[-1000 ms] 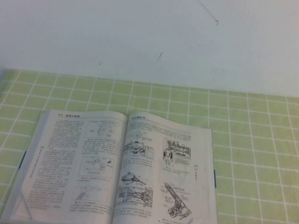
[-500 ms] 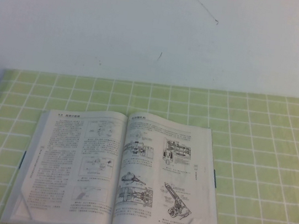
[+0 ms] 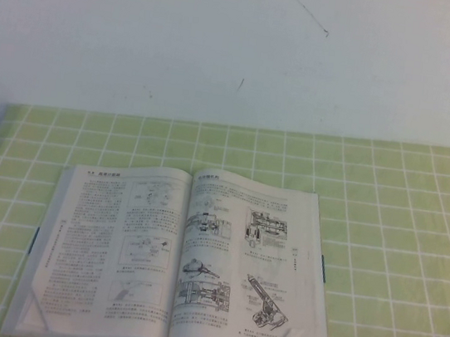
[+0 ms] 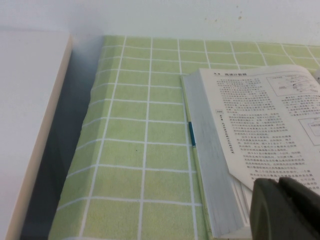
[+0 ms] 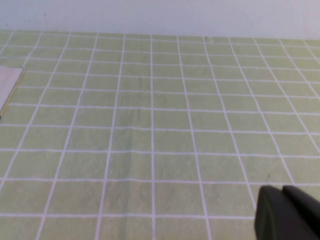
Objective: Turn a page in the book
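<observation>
The left claw (image 4: 286, 207) hangs well above the table, short of the left near corner of the book (image 3: 175, 258), and its dark tip overlaps the corner of the text leaf in its own camera. This claw is clenched.

The book lies open and flat on the green checked tabletop (image 3: 399, 243). Its spine runs from the near edge toward the white wall (image 3: 242, 45).

The page (image 3: 250, 260) with the dark machine drawings is the leaf right of the spine, and its free edge is the book's right edge.

The right claw (image 5: 287, 212) hangs over bare tabletop, well right of the book. It is clenched too. By my judgement, this arm approaches the free edge more naturally.
</observation>
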`<state>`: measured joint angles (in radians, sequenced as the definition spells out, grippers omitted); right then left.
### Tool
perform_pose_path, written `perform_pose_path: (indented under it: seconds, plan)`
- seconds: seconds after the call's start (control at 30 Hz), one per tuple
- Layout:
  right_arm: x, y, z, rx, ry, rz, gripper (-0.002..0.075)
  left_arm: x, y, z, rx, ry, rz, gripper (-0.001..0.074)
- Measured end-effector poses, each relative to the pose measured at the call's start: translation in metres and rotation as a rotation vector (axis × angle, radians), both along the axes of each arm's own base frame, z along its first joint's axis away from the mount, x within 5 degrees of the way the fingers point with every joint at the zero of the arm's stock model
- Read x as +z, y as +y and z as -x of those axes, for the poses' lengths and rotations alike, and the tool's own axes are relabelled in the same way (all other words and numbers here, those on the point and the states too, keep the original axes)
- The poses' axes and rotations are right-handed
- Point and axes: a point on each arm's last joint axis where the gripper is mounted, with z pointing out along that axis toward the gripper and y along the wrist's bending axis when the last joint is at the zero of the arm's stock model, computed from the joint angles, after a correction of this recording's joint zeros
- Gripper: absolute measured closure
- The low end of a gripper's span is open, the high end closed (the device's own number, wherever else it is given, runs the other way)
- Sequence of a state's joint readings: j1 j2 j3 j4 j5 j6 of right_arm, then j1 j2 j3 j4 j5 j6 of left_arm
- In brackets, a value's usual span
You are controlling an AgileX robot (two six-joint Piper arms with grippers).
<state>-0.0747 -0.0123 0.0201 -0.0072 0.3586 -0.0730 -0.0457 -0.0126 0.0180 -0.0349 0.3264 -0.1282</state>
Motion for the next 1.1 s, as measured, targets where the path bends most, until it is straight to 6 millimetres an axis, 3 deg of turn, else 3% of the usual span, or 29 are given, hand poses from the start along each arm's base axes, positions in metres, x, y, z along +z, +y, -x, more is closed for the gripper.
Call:
perform_pose_path:
  seconds: [0.77,0.93,1.1]
  plan:
    - [0.000,0.000,0.000,0.000,-0.002,0.002,0.0728,0.003,0.000,-0.001,0.001,-0.046,-0.015,0.0738]
    - [0.002,0.000,-0.002,0.000,-0.047,0.005,0.0728,0.010,0.000,-0.003,0.002,-0.129,-0.011,0.0738]
    - [0.015,0.000,-0.005,-0.001,-0.192,0.016,0.0728,0.028,0.001,-0.004,0.006,-0.323,-0.002,0.0738]
